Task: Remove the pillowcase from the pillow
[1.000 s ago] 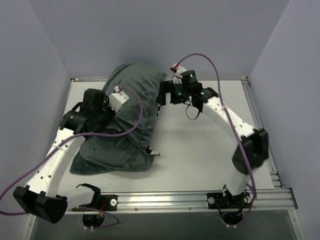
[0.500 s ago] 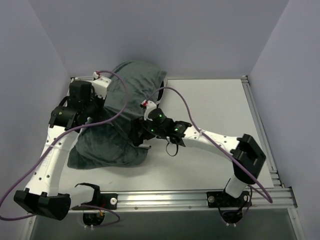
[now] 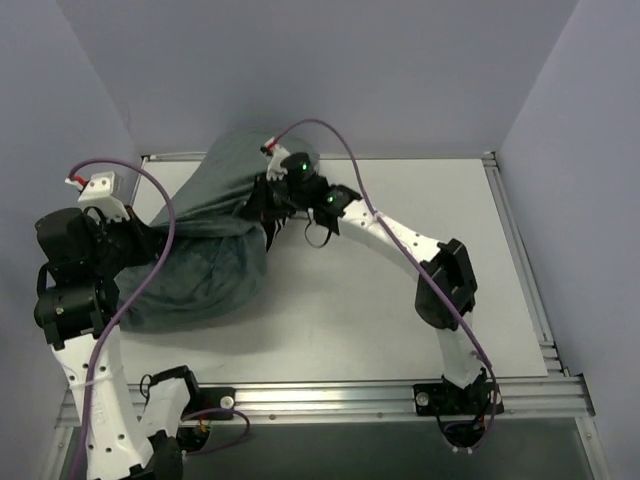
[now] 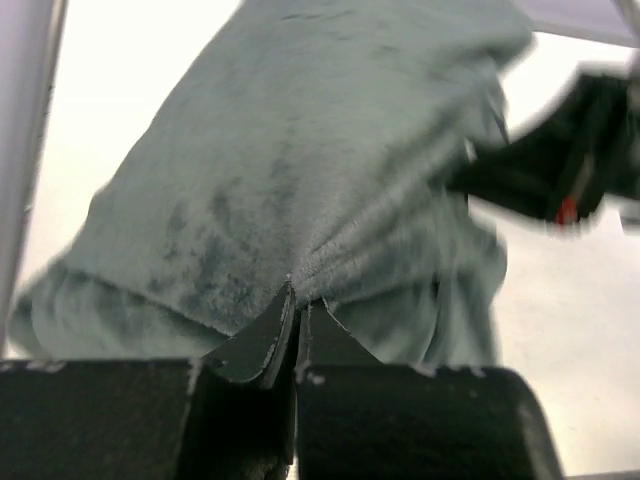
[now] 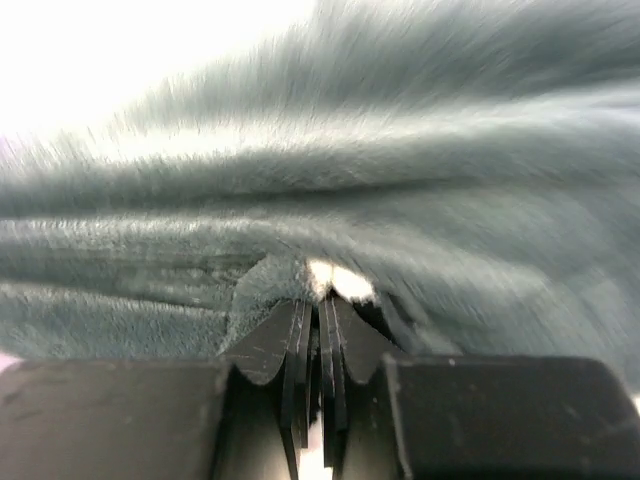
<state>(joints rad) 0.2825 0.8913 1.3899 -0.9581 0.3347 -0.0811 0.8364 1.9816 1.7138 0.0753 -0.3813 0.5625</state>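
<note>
Both grippers pinch the pillowcase [image 3: 205, 250] at the left rear of the table [image 3: 400, 300].
Top view: a bulging dark grey bundle, grey face out, lies from the rear edge towards the left side. The left gripper [image 3: 135, 237] is at its left edge and the right gripper [image 3: 268, 205] on its rear right part. Left wrist: fingers [image 4: 265, 335] closed tight on a fold, fabric puckering away from the tips (right gripper blurred at far right). Right wrist: fingers [image 5: 275, 345] pressed together on a grey ridge. A small white patch [image 5: 340, 283] sits at the tips; cannot tell what it is.
</note>
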